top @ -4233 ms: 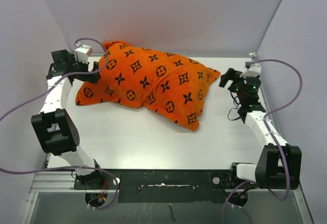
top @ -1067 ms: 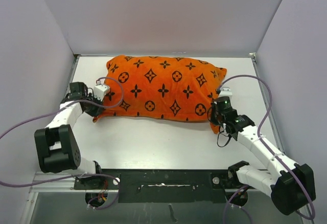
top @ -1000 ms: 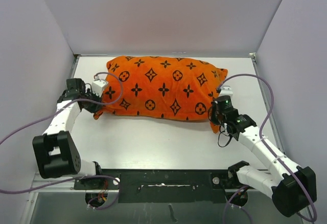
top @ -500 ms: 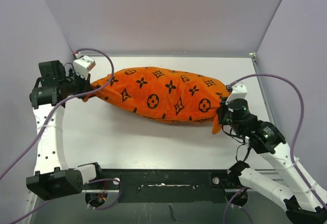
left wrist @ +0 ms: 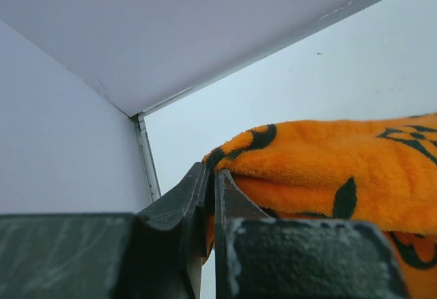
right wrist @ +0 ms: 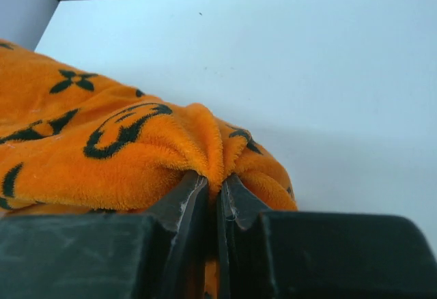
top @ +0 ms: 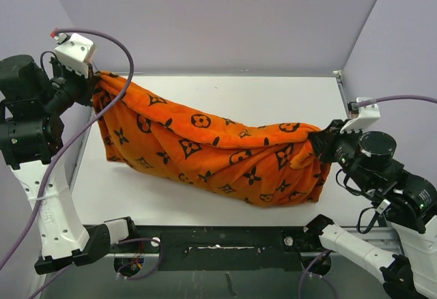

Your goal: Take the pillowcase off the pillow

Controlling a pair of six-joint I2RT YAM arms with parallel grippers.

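Orange plush pillowcase strung between two grippers above the white table.

The left gripper sits high over the far-left corner of the tabletop. In its wrist view the two black fingers are pressed together on a folded corner of the fabric, pinching it. The right gripper is over the right edge, about midway along it. Its fingers are squeezed tight on a bunched ridge of the same cloth. The pillowcase slopes down from the far-left corner toward the near-right. It hangs in deep folds, with black flower and circle prints showing, and its fullest, lowest part sags toward the near edge on the right side. Whether that underside touches the tabletop cannot be told. A purple cable from the left arm loops across the fabric's left end.
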